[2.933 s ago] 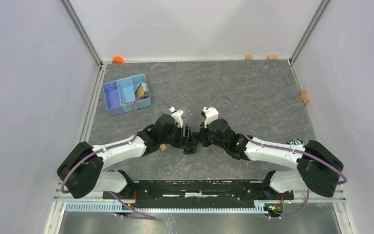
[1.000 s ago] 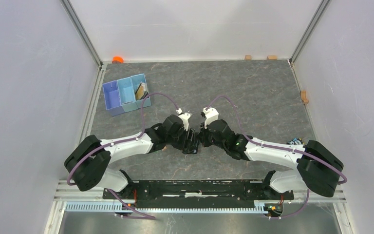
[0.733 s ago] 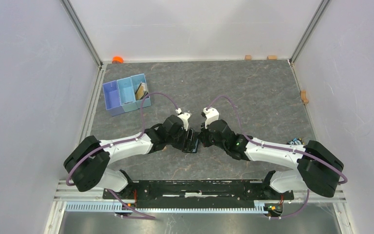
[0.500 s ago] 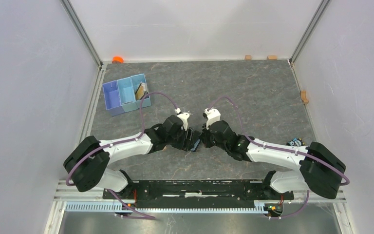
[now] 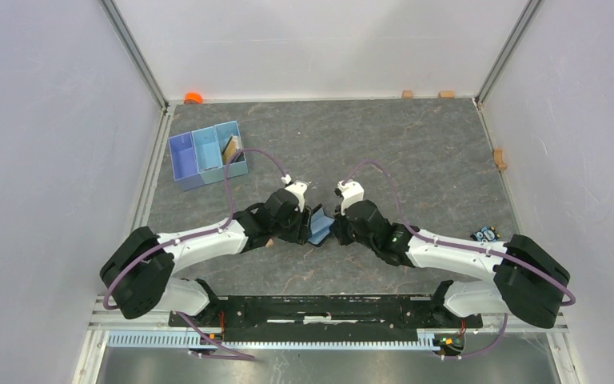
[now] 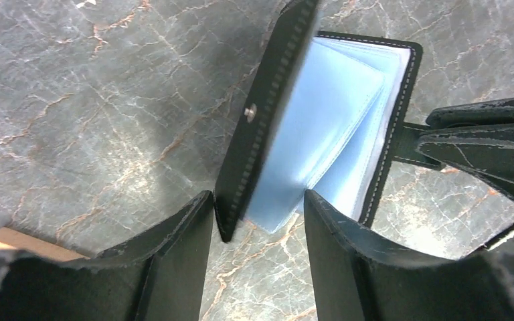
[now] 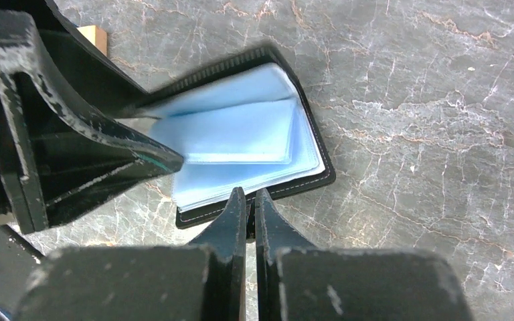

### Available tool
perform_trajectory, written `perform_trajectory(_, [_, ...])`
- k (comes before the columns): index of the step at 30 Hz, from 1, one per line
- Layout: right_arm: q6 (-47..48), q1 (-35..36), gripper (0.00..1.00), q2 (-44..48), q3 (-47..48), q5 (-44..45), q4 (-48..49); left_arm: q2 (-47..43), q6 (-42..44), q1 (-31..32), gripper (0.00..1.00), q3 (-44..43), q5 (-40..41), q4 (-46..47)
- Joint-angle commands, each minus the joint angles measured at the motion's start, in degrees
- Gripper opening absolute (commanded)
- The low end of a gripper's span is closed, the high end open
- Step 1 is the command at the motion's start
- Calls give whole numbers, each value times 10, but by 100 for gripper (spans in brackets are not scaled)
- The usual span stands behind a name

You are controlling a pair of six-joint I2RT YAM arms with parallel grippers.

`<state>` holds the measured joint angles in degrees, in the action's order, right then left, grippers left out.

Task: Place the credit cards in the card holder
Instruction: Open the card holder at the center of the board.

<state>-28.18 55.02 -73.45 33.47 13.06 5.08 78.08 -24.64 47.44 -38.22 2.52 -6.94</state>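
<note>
The card holder (image 5: 318, 227) lies open in the middle of the table, light blue sleeves (image 6: 334, 114) showing. My right gripper (image 7: 250, 200) is shut on the snap tab at its near edge; it also shows in the left wrist view (image 6: 488, 137). My left gripper (image 6: 258, 227) is open. The black cover (image 6: 261, 127) stands upright between its fingers, against the left one. In the top view both grippers, left (image 5: 304, 224) and right (image 5: 334, 229), meet at the holder. A gold credit card (image 5: 230, 146) leans in the tray's right compartment. Other cards are not visible.
The light blue three-compartment tray (image 5: 196, 156) stands at the back left. A tan wooden block (image 6: 27, 244) lies by the left gripper. More wooden blocks (image 5: 407, 94) sit along the back and right edges, toy bricks (image 5: 486, 234) near the right arm, and an orange object (image 5: 193, 98) in the back left corner.
The card holder was folded shut and black between both grippers; now its cover is swung open to the left and the blue lining shows. The left gripper shifted slightly left.
</note>
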Motion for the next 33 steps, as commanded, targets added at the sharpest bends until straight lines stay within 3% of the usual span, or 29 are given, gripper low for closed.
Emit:
perform_trajectory(1, [0,1,0,12,-9,-3,3,-11,43,0,59,-24,48,2])
perform_trajectory(9, [-3,2,0,13,-23,2,-2,22,52,0,56,-49,77,13])
perform_trajectory(22, [12,1,0,22,-31,66,-48,87,64,-12,57,-114,205,-46])
perform_trajectory(28, [29,-17,0,31,-38,94,-67,66,59,-20,60,-121,142,-45])
perform_trajectory(30, [36,-35,6,36,-45,90,-66,48,56,-21,61,-118,88,-29])
perform_trajectory(33, [48,-64,28,46,-54,69,-63,33,47,-21,65,-120,13,-11])
